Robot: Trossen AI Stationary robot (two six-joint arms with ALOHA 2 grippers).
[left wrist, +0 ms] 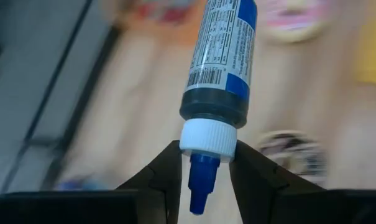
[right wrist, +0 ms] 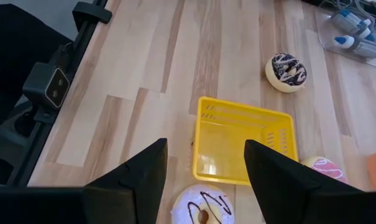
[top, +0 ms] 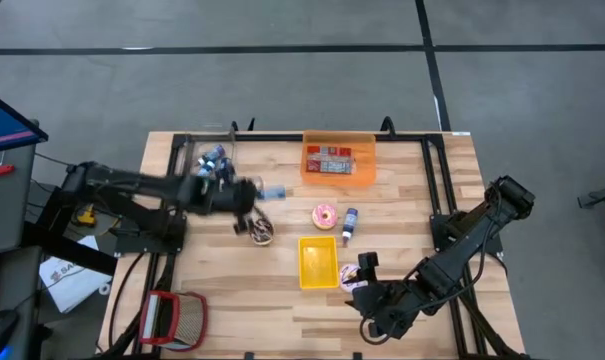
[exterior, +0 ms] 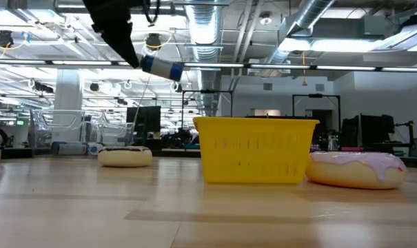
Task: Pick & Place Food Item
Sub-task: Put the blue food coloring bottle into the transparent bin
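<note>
Both arms are showing as dark, nearly black chains of blocky segments with rounded joint housings, and black cables are trailing from their bases along the edge of the surface [top: 402, 300]. The left tool [left wrist: 203, 171] is ending in two matte black wedge-shaped fingers with angular faceted faces. The right tool [right wrist: 205, 163] is showing the same black tapered fingers.

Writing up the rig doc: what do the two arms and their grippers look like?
Both arms are dark, near-black, built of chunky jointed links with black cables at their bases. The left arm and right arm look alike. Each ends in two flat, dark fingers tapering to angular tips: left gripper, right gripper. No markings visible.
</note>
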